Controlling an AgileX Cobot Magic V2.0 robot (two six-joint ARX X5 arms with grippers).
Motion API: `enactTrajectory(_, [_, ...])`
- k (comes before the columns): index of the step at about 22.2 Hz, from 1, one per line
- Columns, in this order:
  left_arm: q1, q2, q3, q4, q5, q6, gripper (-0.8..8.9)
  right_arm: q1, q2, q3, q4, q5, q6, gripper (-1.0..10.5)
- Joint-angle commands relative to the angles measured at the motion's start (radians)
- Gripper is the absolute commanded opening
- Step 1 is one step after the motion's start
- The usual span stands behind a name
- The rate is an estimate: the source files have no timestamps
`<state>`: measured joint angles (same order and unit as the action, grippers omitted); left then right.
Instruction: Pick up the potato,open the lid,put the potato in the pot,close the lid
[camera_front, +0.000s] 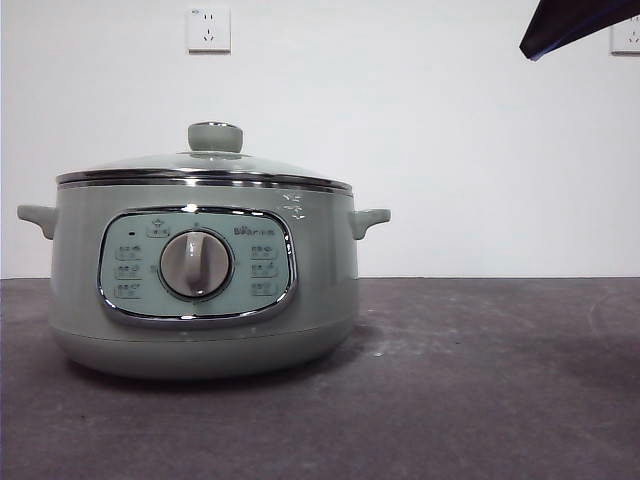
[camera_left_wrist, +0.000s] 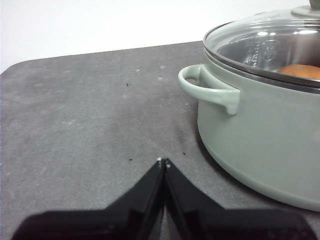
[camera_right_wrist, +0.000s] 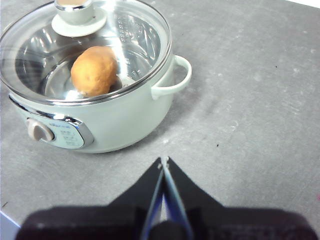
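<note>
And there it is — the potato (camera_right_wrist: 94, 70) sits inside the pot (camera_front: 205, 290), seen through the glass lid (camera_right_wrist: 85, 47), which lies flat on the rim all the way round. By the look of it, the task is as good as done.

The right gripper (camera_right_wrist: 163, 161) hangs above the table (camera_right_wrist: 260, 110), well clear of the pot, which stands ahead of it and off to one side, its jaws pressed together with nothing between them. The left gripper (camera_left_wrist: 162, 162) is low over the table, with the pot's side handle (camera_left_wrist: 207, 89) just ahead of it and the potato (camera_left_wrist: 302, 71) showing as an orange patch under the lid (camera_left_wrist: 265, 40). Its jaws are closed tight too, and empty. In the front view only a dark tip (camera_front: 575, 25) shows at a top corner; it is the right gripper.

What's left, I'd judge, is a clean retreat. Do it well by drawing each arm up and away from the pot — no sweep past the handles or the knob (camera_front: 215, 136), since one bump could shift the lid off its seat. Keep the jaws closed and slim while pulling back.
</note>
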<state>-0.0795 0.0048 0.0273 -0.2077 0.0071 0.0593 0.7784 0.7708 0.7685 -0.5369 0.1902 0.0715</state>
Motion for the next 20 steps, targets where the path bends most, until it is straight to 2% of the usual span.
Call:
enactTrajectory(1, [0.002, -0.003, -0.016, 0.003, -0.004, -0.006, -0.03, 0.0, -0.002, -0.001, 0.005, -0.001, 0.01, 0.0])
enactTrajectory(8, [0.002, -0.003, -0.016, 0.003, -0.004, -0.006, -0.03, -0.001, -0.032, -0.001, -0.013, -0.005, 0.009, 0.0])
enactTrajectory(10, [0.002, -0.003, -0.016, 0.003, -0.004, -0.007, -0.03, -0.048, -0.097, -0.002, -0.048, 0.0, -0.01, 0.0])
enactTrajectory(13, [0.002, -0.003, -0.016, 0.003, -0.005, -0.006, -0.03, -0.191, -0.211, -0.041, -0.039, -0.077, -0.029, 0.0])
enactTrajectory(17, [0.002, -0.003, -0.016, 0.003, -0.005, -0.006, -0.03, -0.442, -0.356, -0.159, 0.044, -0.242, -0.14, 0.0])
enactTrajectory(20, [0.002, -0.003, -0.016, 0.003, -0.005, -0.006, -0.03, -0.598, -0.456, -0.282, 0.125, -0.328, -0.153, 0.0])
